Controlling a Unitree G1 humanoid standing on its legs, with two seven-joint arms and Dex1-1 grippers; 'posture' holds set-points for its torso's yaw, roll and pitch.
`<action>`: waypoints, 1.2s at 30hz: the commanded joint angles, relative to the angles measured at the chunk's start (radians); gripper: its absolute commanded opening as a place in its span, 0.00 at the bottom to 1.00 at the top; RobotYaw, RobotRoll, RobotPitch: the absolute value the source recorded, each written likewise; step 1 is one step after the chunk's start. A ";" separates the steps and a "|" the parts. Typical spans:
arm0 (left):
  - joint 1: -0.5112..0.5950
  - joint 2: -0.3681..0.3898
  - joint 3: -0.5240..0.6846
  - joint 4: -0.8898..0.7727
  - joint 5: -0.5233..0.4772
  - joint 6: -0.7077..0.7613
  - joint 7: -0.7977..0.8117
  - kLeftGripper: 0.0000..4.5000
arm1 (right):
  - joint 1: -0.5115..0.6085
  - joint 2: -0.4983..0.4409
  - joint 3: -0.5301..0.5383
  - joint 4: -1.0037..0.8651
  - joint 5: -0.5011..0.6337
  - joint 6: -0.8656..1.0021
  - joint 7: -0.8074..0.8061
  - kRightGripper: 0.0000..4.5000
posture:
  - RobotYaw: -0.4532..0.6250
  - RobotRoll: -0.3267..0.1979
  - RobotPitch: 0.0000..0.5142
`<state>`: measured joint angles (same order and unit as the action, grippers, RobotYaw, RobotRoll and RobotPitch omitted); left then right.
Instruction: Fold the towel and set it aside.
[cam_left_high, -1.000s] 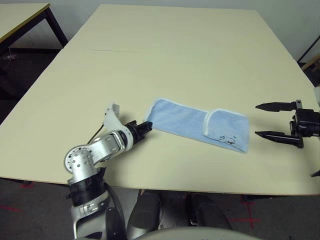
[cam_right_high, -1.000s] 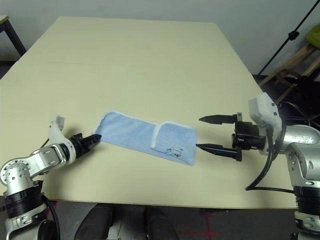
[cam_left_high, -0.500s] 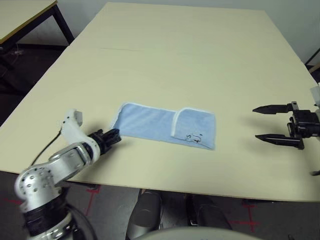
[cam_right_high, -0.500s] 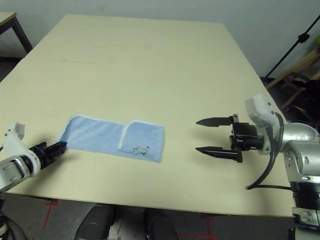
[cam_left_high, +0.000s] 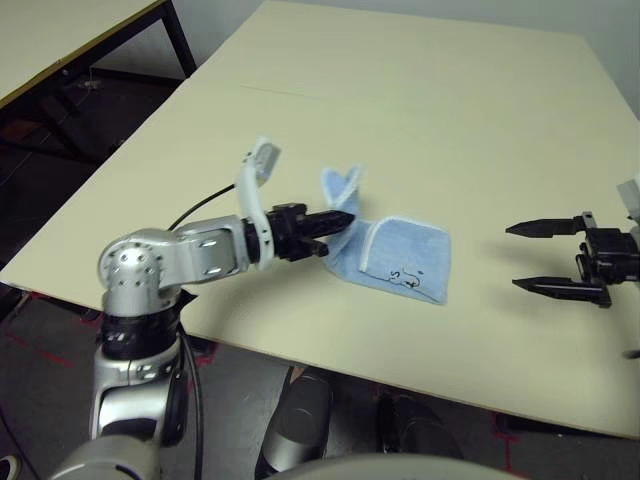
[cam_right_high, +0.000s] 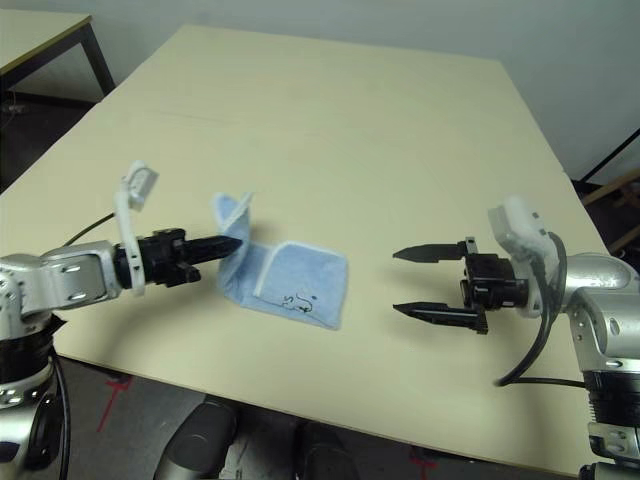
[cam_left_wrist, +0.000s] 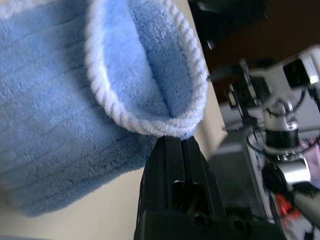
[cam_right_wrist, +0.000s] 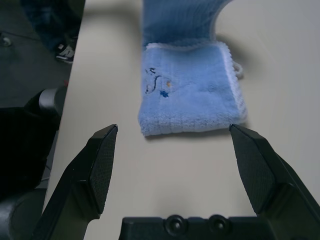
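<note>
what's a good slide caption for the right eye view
Left tool shut on the light blue towel, lifting one end off the table, while the open right tool waits apart.

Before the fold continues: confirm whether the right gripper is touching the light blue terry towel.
No: the open right gripper hovers apart from the light blue terry towel.
</note>
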<state>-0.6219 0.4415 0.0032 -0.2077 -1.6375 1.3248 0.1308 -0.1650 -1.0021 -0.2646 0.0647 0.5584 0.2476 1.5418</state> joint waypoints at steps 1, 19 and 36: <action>-0.027 -0.009 -0.095 0.066 0.101 0.038 -0.153 0.00 | 0.035 -0.017 -0.041 -0.038 0.017 0.009 -0.010 1.00 | 0.53 0.62 0.31; -0.173 -0.105 -0.378 0.287 0.686 -0.052 -0.746 0.38 | 0.091 -0.011 -0.064 -0.102 0.034 0.042 -0.062 1.00 | 0.50 0.62 0.33; 0.048 0.143 0.012 -0.017 0.883 -0.497 -0.859 1.00 | -0.140 0.229 0.151 -0.251 0.032 0.271 -0.382 1.00 | 0.56 0.62 0.32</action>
<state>-0.5890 0.5926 0.0034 -0.2082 -0.7922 0.9086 -0.7087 -0.3042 -0.7740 -0.1341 -0.1677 0.6108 0.5350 1.1683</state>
